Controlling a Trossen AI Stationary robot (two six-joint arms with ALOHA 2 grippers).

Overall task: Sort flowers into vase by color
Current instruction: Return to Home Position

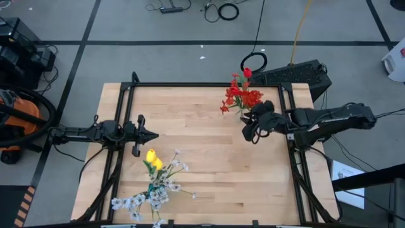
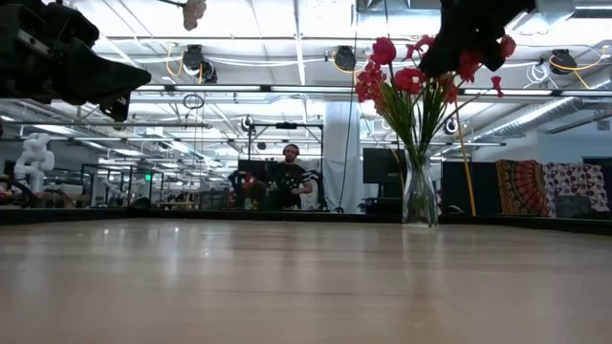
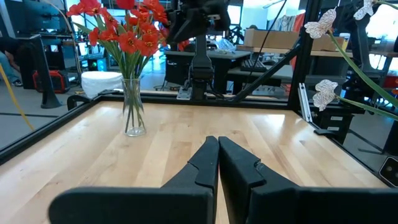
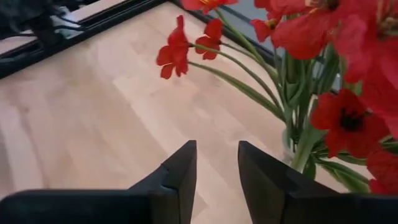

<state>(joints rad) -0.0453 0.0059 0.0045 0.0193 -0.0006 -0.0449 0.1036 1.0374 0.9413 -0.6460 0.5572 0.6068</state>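
Red flowers [image 1: 239, 95] stand in a clear glass vase [image 2: 419, 196] at the far right of the table, with their stalks in the vase. They also show in the left wrist view [image 3: 124, 31] and the right wrist view [image 4: 336, 74]. Yellow tulip buds [image 1: 154, 161] and white blossom sprays [image 1: 142, 199] are bunched near the near left edge; what holds them I cannot tell. My right gripper [image 4: 217, 168] is open and empty, raised just beside the red blooms on their near side [image 1: 249, 130]. My left gripper [image 3: 217, 155] is shut and empty at the table's left [image 1: 152, 135].
A black frame [image 1: 190, 84] runs around the wooden table top [image 1: 202, 164], whose middle is bare. White blossoms on stalks [image 3: 323, 93] reach up beside my left gripper. A person [image 2: 290, 177] sits in the room far beyond the table.
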